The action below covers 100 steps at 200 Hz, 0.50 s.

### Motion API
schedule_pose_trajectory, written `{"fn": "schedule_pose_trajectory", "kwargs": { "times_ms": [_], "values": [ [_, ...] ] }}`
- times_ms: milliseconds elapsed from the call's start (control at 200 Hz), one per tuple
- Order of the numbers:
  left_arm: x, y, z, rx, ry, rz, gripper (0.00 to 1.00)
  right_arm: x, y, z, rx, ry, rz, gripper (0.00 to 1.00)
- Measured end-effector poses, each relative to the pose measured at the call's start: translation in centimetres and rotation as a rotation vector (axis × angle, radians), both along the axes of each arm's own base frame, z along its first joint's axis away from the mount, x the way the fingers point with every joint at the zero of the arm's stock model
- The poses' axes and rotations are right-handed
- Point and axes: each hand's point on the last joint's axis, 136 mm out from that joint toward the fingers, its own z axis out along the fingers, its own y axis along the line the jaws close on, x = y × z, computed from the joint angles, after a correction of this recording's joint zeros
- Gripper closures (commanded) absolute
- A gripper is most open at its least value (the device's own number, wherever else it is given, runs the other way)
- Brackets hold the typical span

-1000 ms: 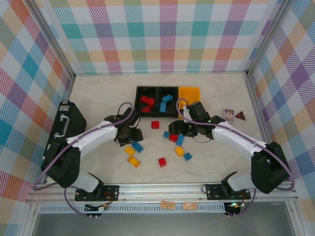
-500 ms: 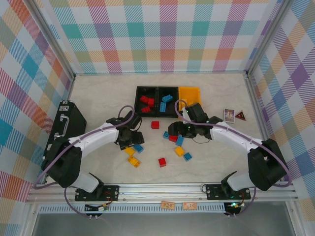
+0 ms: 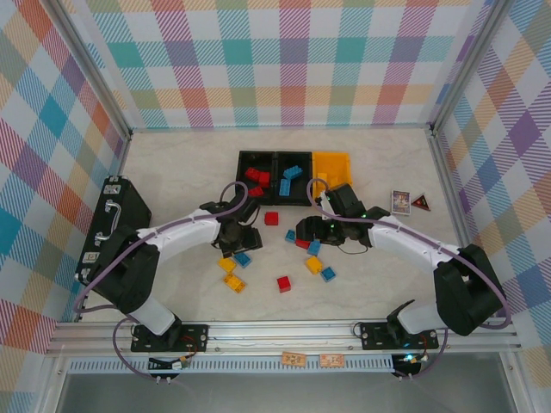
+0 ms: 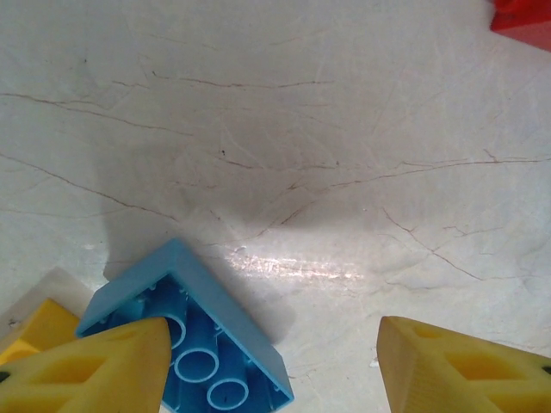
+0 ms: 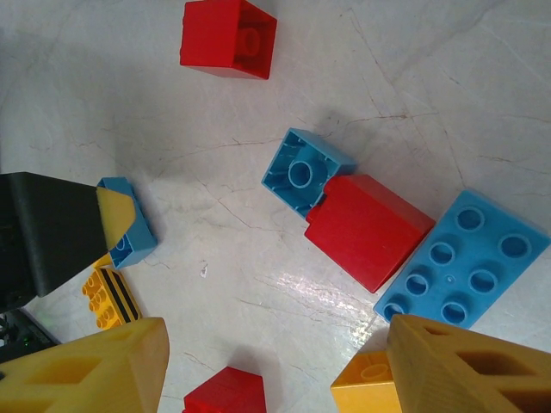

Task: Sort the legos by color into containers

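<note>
Three joined containers sit at the back: a black bin [image 3: 242, 160] with red legos [image 3: 256, 181], a black bin [image 3: 281, 160] with blue legos [image 3: 289, 177], and a yellow-orange bin [image 3: 331, 165]. Loose legos lie scattered in front of them. My left gripper [image 3: 244, 244] [image 4: 274, 366] is open low over the table, its left finger [image 4: 90, 370] against an upturned blue brick [image 4: 194, 344] [image 3: 242, 258]. My right gripper [image 3: 305, 233] [image 5: 275, 370] hangs open above a red brick [image 5: 368, 231], a small blue brick [image 5: 303, 170], an oblong blue brick [image 5: 465, 262] and a yellow-orange brick [image 5: 368, 389].
More loose bricks: red [image 3: 271, 218] [image 5: 228, 39], red [image 3: 283, 283], yellow [image 3: 226, 265], yellow [image 3: 233, 281], blue [image 3: 328, 274]. A large black case with a handle [image 3: 116, 215] stands at the left. Two small cards [image 3: 400, 200] lie at the right.
My left gripper has moved right and slightly forward, onto the blue brick near the yellow ones. The right gripper has barely shifted.
</note>
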Motion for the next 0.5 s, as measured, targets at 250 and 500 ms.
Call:
{"fn": "schedule_pose_trajectory", "kwargs": {
  "times_ms": [250,500],
  "values": [
    [0.6,-1.6,0.1,-0.029,-0.009,-0.031,0.38,0.0,0.0,0.2,0.002,-0.004,-0.004,0.32],
    [1.2,-4.0,0.5,-0.041,-0.024,-0.097,0.38,0.0,0.0,0.4,0.008,-0.006,-0.010,0.32]
  ]
}}
